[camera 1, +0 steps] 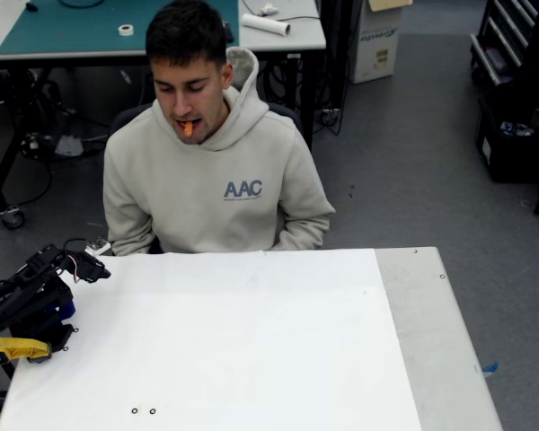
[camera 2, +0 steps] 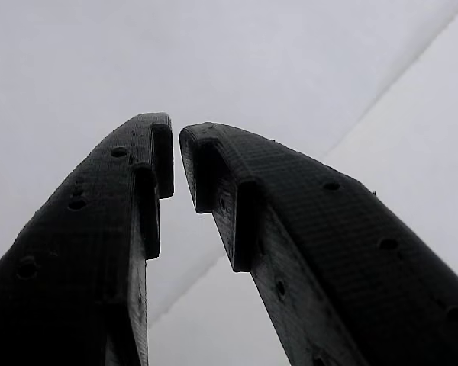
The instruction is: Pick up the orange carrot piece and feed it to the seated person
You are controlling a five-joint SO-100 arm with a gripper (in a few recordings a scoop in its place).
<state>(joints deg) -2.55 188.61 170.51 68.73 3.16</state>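
Note:
The seated person (camera 1: 207,171) in a beige hoodie sits behind the far edge of the white table (camera 1: 251,341). The orange carrot piece (camera 1: 188,128) sticks out from between the person's lips. My black arm is folded at the table's left edge, with the gripper (camera 1: 96,268) low over the far left corner, well away from the person's face. In the wrist view the gripper (camera 2: 175,141) has its two black fingers nearly touching at the tips, with nothing between them, over the white sheet.
A yellow tool handle (camera 1: 16,348) lies at the arm's base on the left. The table's right side is a bare grey strip (camera 1: 431,314). Behind the person stand a desk with a teal mat (camera 1: 81,27), a cardboard box (camera 1: 377,40) and black shelving (camera 1: 512,81).

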